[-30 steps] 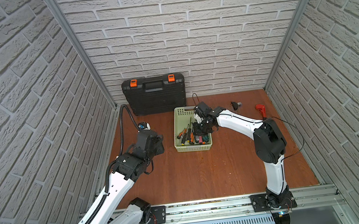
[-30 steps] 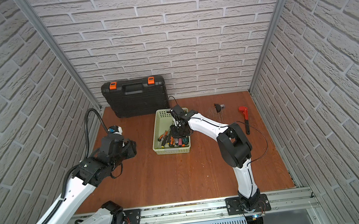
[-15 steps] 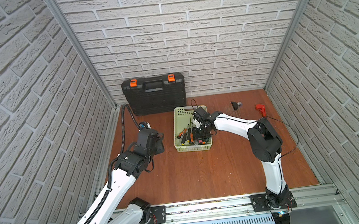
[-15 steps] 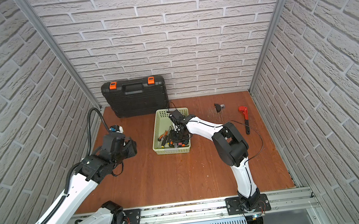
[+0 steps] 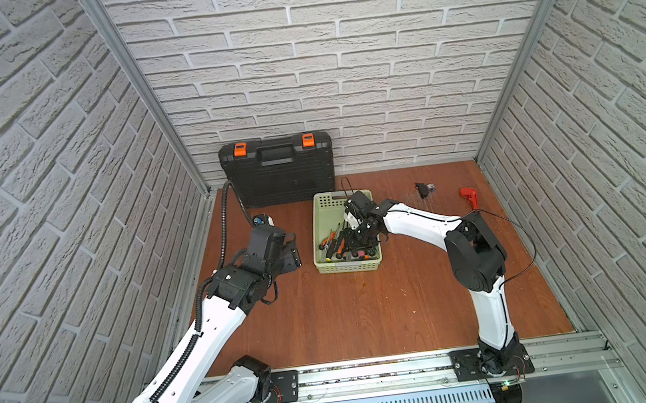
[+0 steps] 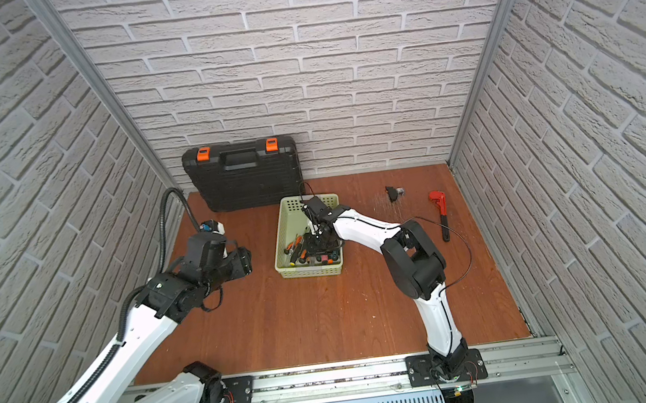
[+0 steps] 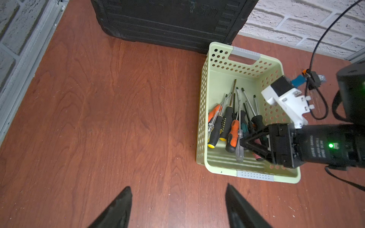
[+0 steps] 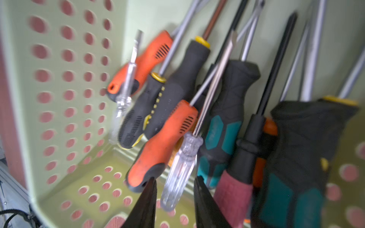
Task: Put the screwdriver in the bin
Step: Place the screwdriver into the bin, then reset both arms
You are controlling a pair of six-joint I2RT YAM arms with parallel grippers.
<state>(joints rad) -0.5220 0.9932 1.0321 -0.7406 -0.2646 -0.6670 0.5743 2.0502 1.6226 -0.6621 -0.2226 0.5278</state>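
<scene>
Two hands of mine show in a top view: my right hand (image 5: 361, 236) is down inside the bin (image 5: 318, 228), and my left hand (image 5: 292, 252) hangs at the bin's 9 o'clock over the bare surface (image 5: 347, 312).

In the left wrist view my left hand's fingers are spread wide on nothing. The one bin holds at least nine screwdrivers.

In the right wrist view my right hand's fingers stand slightly apart either side of the screwdriver (image 8: 180, 171). Whether they touch it I cannot tell. It lies on the pile, with a clear handle and a thin steel shaft.
</scene>
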